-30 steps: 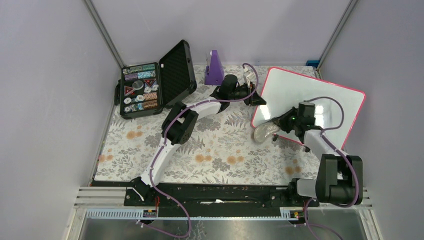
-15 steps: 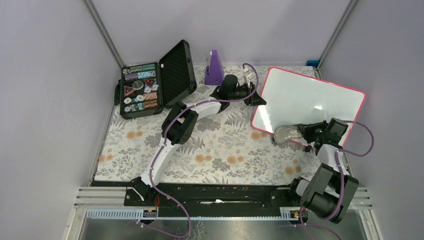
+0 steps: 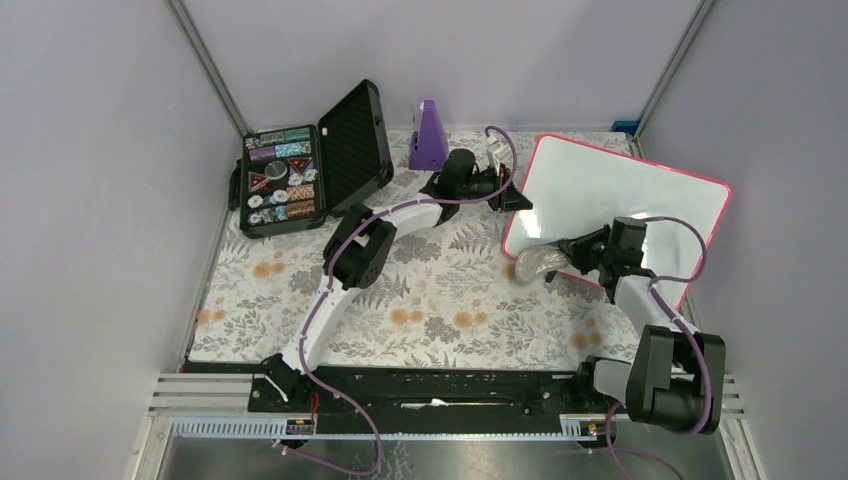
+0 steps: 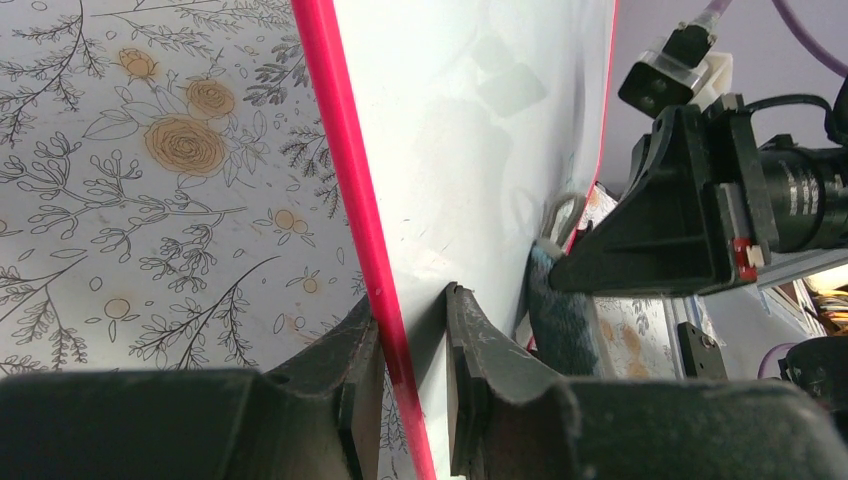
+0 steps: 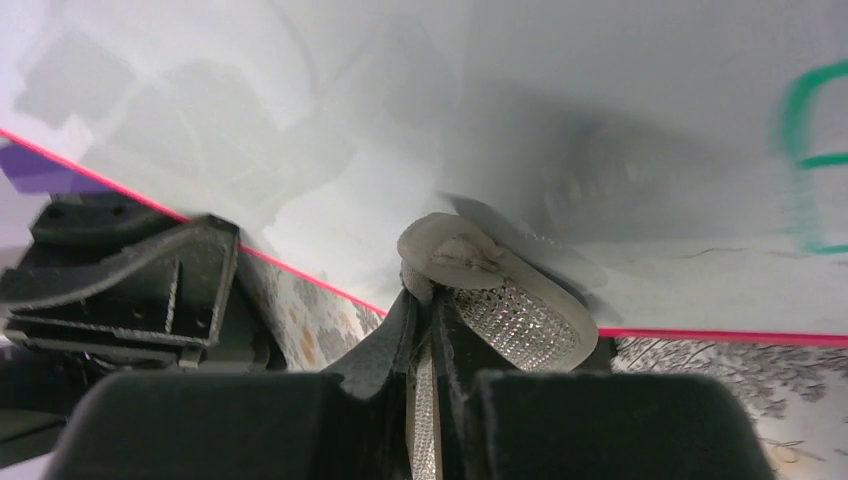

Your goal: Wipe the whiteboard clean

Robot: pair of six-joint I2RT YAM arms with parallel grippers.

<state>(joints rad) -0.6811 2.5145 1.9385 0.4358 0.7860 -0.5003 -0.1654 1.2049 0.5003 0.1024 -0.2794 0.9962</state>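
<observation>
**Top view.** The whiteboard [image 3: 625, 190] sits directly ahead of the right gripper [image 3: 568, 256] and to the right of the left gripper [image 3: 512, 198]. It is tilted, not flat on the floral tablecloth [image 3: 420, 300]. It has a glossy white face with glare patches, a thin pink-red frame and rounded corners. The left gripper is at the board's left edge. The right gripper is at the near left corner, clamped on a grey oval sponge [image 3: 533, 264] that sticks out beyond its fingertips over the frame. An open black case [image 3: 345, 140] of coloured pieces lies well off to the left of the left arm. A purple pyramid-shaped object [image 3: 429, 135] stands near that arm's wrist.

**Left wrist view.** The jaws are pinched on the board's pink-red frame, one finger on each side, touching it. The white face runs up and away from the fingertips. It is shiny and carries soft grey reflections. The right gripper's black body shows further along the board, with the sponge's dark edge against the surface.

**Right wrist view.** The jaws are tight on the sponge, whose mesh face bulges to the right of the fingers. Its crumpled tip presses on the white surface just above the frame. A green stroke of handwriting [image 5: 812, 150] sits on the board to the far right of the fingers. The left gripper shows at the frame on the left.
</observation>
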